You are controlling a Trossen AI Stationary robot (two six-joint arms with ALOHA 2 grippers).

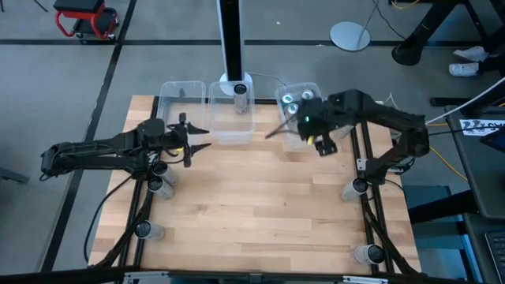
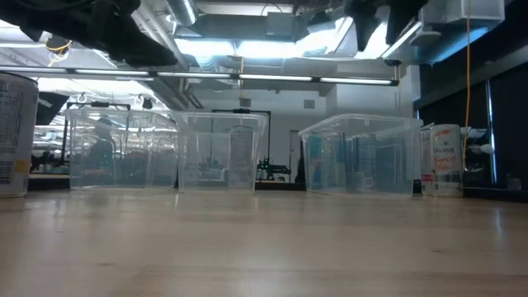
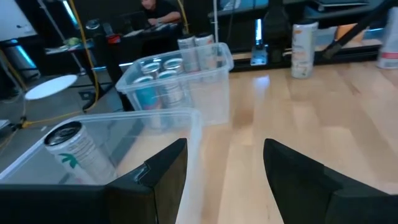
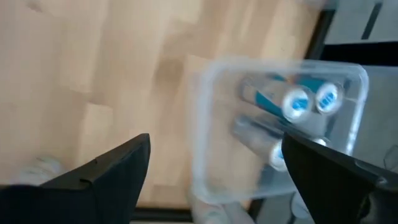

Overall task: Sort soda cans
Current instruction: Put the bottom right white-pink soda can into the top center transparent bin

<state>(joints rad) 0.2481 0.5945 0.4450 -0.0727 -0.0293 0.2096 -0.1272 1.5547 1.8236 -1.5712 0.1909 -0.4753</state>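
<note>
Three clear bins [image 1: 231,110]; wooden table [image 1: 252,205]

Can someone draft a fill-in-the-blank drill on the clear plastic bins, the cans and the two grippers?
1. The wooden table holds ___ clear plastic bins along its far edge.
2. The middle clear plastic bin holds ___ silver soda can.
3. The right gripper has its fingers spread ___.
4. The left gripper holds ___.

Missing words: three; one; open; nothing

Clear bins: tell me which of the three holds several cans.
The right bin, under the right arm. Several silver-topped cans stand packed inside it. The middle bin holds a single can, and the left bin shows none.
</note>
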